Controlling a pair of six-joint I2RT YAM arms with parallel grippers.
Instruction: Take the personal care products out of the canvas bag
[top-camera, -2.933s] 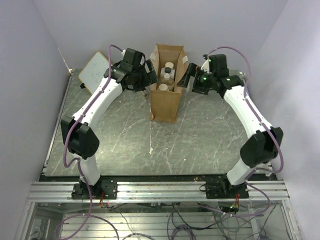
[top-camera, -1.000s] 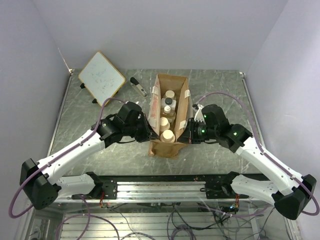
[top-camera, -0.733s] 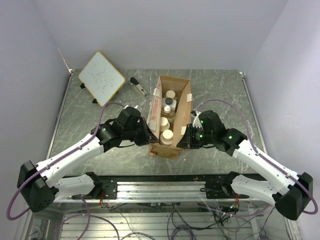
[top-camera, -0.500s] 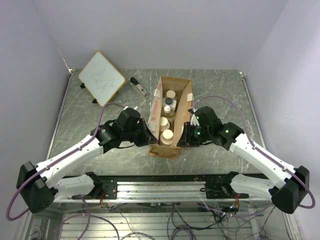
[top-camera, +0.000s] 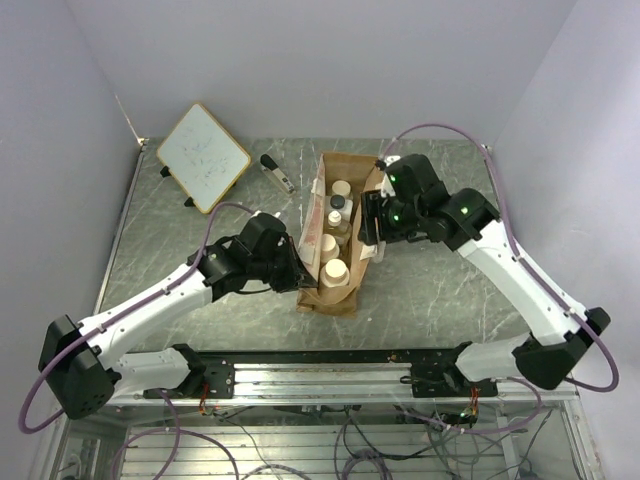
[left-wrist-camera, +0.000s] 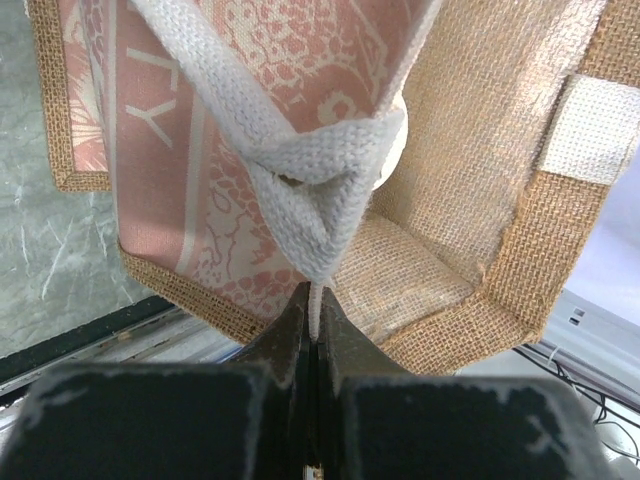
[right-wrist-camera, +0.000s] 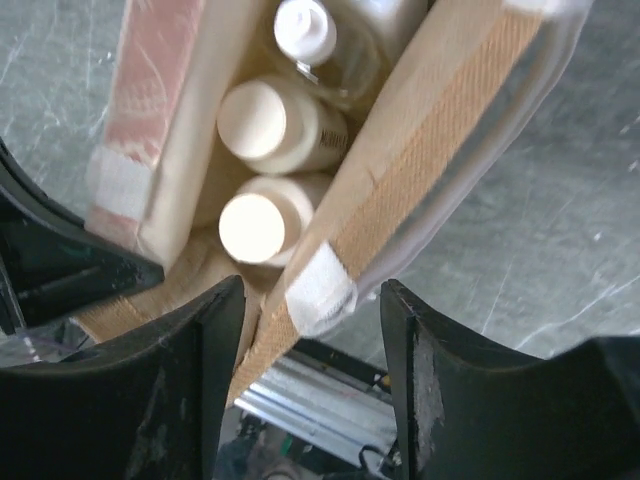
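Left wrist view: the left gripper (left-wrist-camera: 313, 300) pinches tight the cream strap (left-wrist-camera: 310, 190) of the canvas bag (left-wrist-camera: 480, 150); right wrist view: the right gripper (right-wrist-camera: 312, 300), jaws parted, straddles the bag's wall, seemingly without touching it.

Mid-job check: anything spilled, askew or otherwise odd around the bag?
Nothing spilled: the bottles sit inside the canvas bag. Only the bag's mouth looks skewed: the left gripper is shut on a folded handle strap, and the bag's right wall slants across the open right gripper.
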